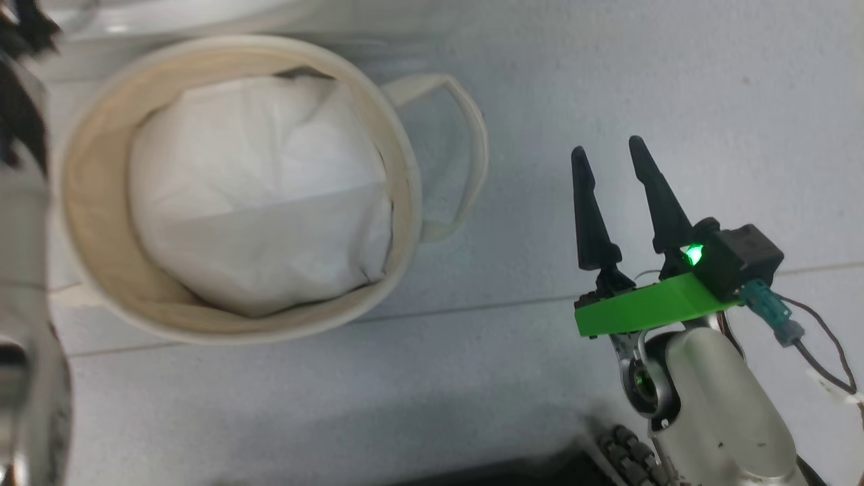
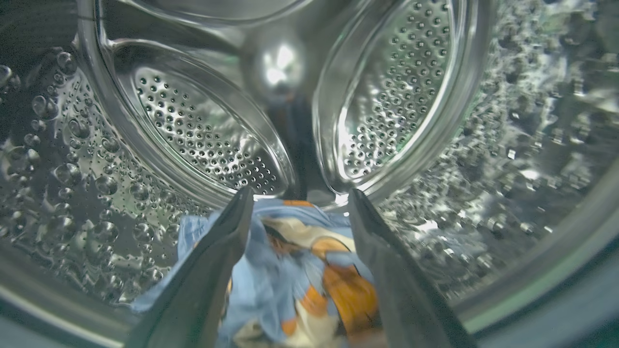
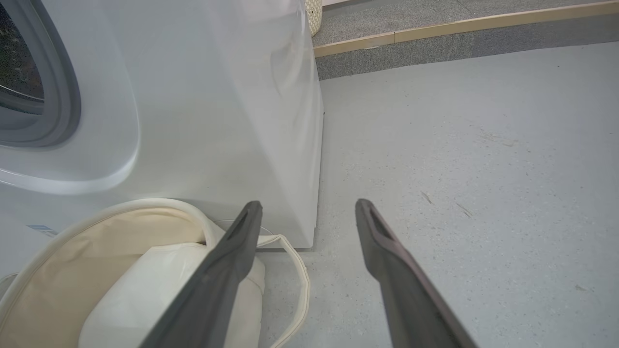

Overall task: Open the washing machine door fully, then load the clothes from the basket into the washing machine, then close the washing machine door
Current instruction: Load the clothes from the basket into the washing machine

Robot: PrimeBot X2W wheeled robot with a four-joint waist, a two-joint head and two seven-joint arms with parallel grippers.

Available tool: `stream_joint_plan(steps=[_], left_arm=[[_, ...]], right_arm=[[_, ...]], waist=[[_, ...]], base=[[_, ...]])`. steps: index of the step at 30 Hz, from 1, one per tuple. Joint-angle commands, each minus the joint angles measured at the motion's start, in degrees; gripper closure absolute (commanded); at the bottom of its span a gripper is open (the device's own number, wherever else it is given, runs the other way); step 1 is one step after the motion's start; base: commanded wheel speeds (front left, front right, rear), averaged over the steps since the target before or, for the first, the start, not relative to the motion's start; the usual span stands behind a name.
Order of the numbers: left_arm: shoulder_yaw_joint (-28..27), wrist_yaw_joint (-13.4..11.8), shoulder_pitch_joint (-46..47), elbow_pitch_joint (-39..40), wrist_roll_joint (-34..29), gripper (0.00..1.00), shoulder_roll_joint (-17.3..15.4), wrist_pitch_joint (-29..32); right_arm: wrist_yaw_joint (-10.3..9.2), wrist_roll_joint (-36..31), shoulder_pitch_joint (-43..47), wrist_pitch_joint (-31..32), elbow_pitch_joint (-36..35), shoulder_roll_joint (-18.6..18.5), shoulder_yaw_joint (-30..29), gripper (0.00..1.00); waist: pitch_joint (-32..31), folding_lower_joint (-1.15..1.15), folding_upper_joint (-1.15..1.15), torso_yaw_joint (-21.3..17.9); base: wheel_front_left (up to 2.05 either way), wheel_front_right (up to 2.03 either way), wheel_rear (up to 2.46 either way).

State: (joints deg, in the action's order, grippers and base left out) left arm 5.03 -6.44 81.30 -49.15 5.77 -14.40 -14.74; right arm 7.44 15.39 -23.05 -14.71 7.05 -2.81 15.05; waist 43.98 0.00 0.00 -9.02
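Reaching into the washing machine (image 2: 193, 135) with the left gripper (image 2: 300, 195), fingers spread wide, straddling the clothes (image 2: 290, 270) lying low in the drum directly ahead (contact unclear); idling the right gripper (image 1: 608, 145), likewise spread, near the basket (image 1: 101, 202).

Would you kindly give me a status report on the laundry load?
Left gripper open inside steel drum, over light blue bear-print garment. Right gripper open beside cream canvas basket. Nothing in the way.

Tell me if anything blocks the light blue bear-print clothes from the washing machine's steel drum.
Nothing visible does. The light blue bear-print clothes lie inside the washing machine's perforated steel drum, between the open fingers of the left gripper.
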Motion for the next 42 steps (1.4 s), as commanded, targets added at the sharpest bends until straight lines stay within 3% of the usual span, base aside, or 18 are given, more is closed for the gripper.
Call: stream_joint_plan(steps=[1, 14, 21, 39, 42], left_arm=[[-0.3, 0.4, -3.0, 3.1, 0.0, 0.00, -1.3, -0.3], [-0.1, 2.9, -30.3, 11.8, 0.8, 0.00, 6.8, -0.3], [-0.9, 3.9, -42.6, 16.6, 1.3, 0.00, 8.9, -0.3], [-3.3, 6.2, -64.5, 27.1, 4.7, 0.00, 11.4, -0.3], [-1.6, 7.1, -67.8, 27.1, 10.0, 0.00, 11.5, -0.3]], right_arm=[[0.05, -0.8, 3.0, -0.3, -0.8, -0.1, 0.7, 0.00], [0.05, -3.1, 11.1, -0.3, 4.1, -0.1, -0.2, 0.00], [0.05, -2.6, 15.5, -0.3, 5.2, -0.1, 0.0, 0.00], [0.05, -0.5, 20.8, -0.3, 4.3, -0.1, -0.6, 0.00], [0.05, -0.2, 21.7, -0.3, 4.3, -0.1, -0.9, 0.00]], waist=[[-5.0, 0.00, 0.00, 2.6], [-24.4, 0.00, 0.00, 8.4], [-32.2, 0.00, 0.00, 10.1], [-41.8, 0.00, 0.00, 11.4], [-43.0, 0.00, 0.00, 11.5]], base=[[0.00, 0.00, 0.00], [0.00, 0.00, 0.00], [0.00, 0.00, 0.00], [0.00, 0.00, 0.00], [0.00, 0.00, 0.00]])
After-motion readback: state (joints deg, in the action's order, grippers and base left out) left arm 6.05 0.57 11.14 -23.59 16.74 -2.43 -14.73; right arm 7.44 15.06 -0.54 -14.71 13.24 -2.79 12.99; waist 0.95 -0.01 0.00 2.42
